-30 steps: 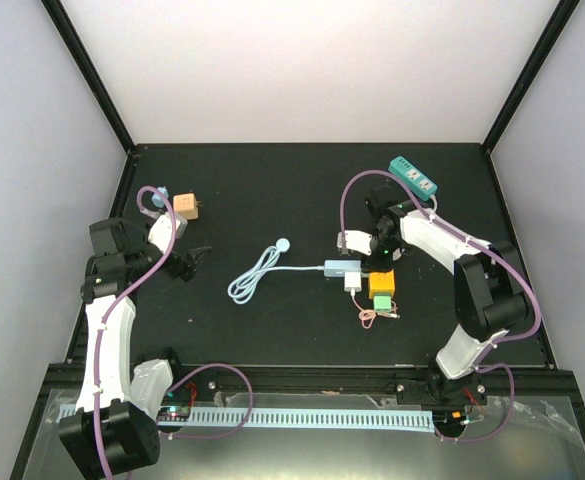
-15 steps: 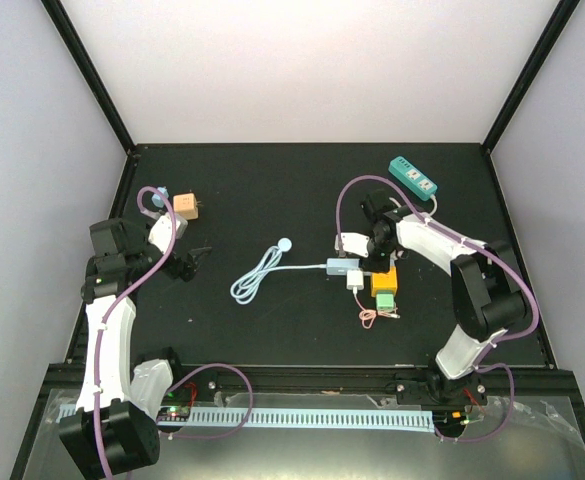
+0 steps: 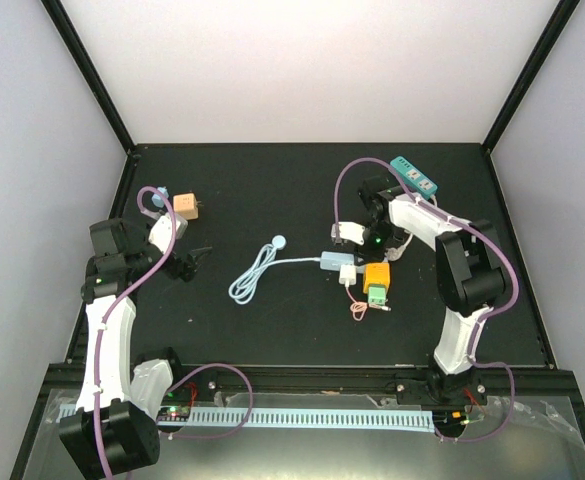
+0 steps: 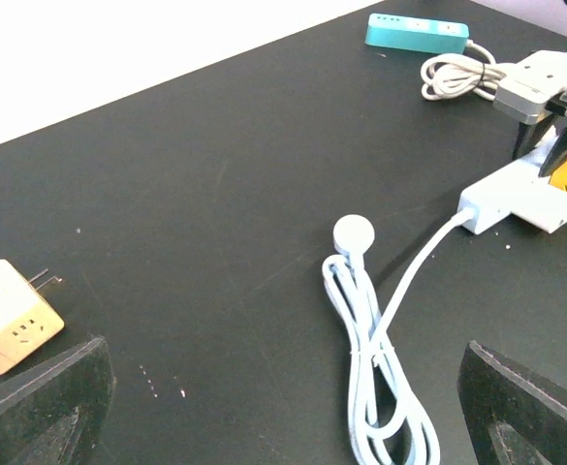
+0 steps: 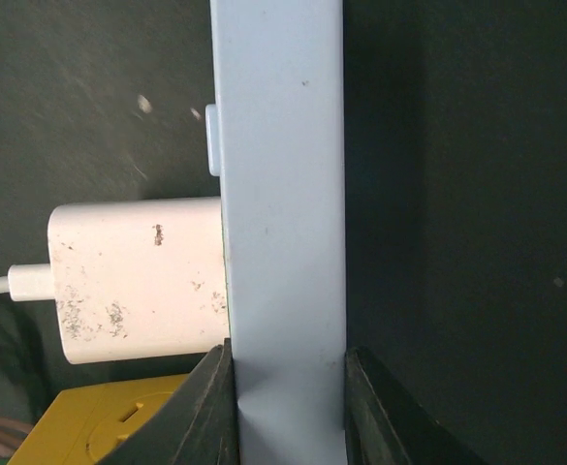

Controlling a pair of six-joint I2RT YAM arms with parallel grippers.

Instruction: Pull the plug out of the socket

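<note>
Near the left edge of the worktop, the left gripper is held just above the surface with its jaws spread wide and nothing between them. A beige adapter is seen beyond it, toward the far-left corner. Around the centre a pale cable is coiled, and its round puck lies flat at the far end of the coil. Right of centre lies the light-blue socket, into whose near side the white plug is seated. A yellow block is set just beside the plug. The socket is clamped across its width by the right gripper. A teal strip lies toward the far-right corner.
</note>
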